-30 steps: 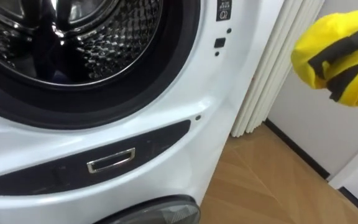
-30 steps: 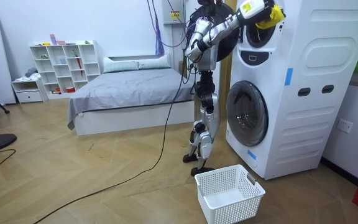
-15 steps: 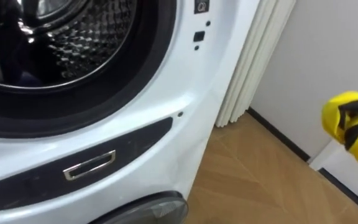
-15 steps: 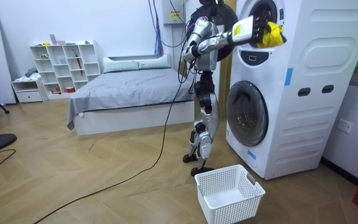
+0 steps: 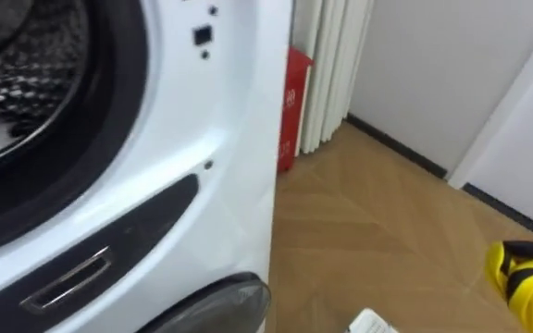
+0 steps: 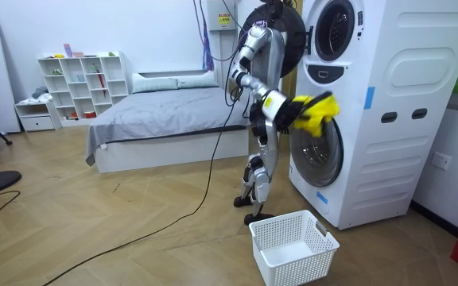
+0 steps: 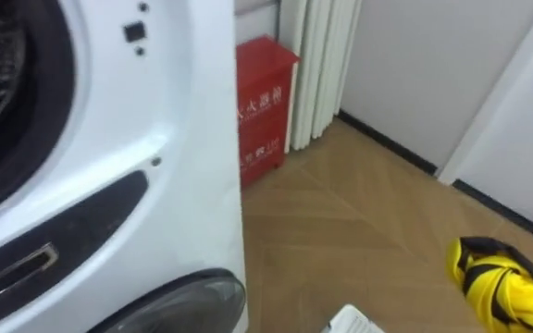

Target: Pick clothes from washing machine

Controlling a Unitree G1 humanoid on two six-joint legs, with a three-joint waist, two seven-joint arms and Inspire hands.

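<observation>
**Yellow garment** [image 7: 500, 289], bunched into a loose wad. In the eye views it sits at the lower right corner, in the air above the wooden floor [image 7: 368, 222] and well apart from the washing machine [image 5: 239, 139]. In the room view it hangs at the end of the robot's right arm, level with the top of the lower drum door [image 6: 316, 151] and just in front of it.

**Right robot hand** [image 6: 287, 110]: black fingers visible over the cloth. Its fingers are curled round the garment.

**Robot:** it stands upright, close to the front of the stacked machine and facing it, on the room view's left of it.

**Upper drum** [image 5: 17, 83]: the opening is uncovered and the perforated steel wall is visible. Its round dark door [image 6: 283, 36] stands open at the robot's head level. Below the opening is a dark curved panel with a chrome recessed handle [image 5: 68, 279].

**Markings:**
- Small dark symbols [image 5: 202, 35] on the white front, not legible.
- A blue strip label [image 6: 369, 97] on the machine's side wall.
- A red box [image 7: 266, 97] standing apart from that side wall, bearing white characters.

**Surroundings:**
- A white pleated curtain [image 5: 331, 65] beyond the box.
- A white slatted basket [image 6: 277, 219] on the floor near the robot's feet.
- A bed [image 6: 165, 119] and a white shelf [image 6: 82, 83] at the far wall.
</observation>
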